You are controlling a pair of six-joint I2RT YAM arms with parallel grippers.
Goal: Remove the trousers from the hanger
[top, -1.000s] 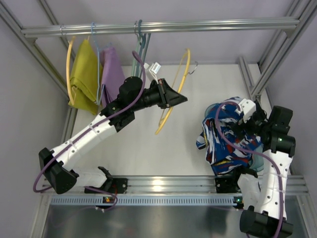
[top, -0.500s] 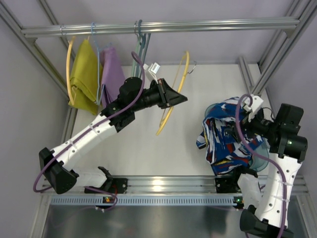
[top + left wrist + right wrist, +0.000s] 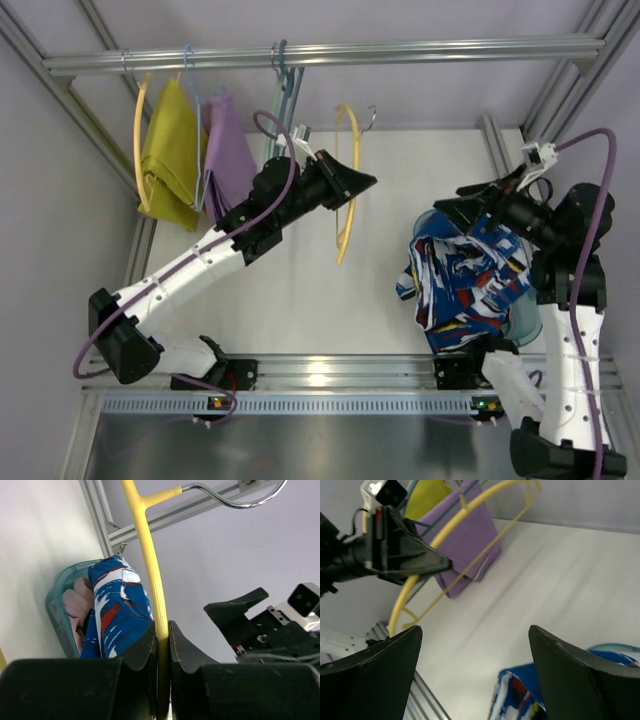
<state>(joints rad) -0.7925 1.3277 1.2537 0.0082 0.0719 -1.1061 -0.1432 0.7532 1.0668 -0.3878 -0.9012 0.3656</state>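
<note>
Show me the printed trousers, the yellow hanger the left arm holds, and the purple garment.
trousers [image 3: 468,285], top view, middle of the crumpled print.
hanger [image 3: 145,555], left wrist view, its straight yellow bar.
purple garment [image 3: 228,150], top view, middle of the cloth.

- Your overhead view looks steeply down from above the near edge onto the whole table [image 3: 290,290].
- Your left wrist view hugs the hanger [image 3: 150,580], facing the trousers [image 3: 117,605].
- Your right wrist view faces leftward across the table; both wrist views show that hanger.
</note>
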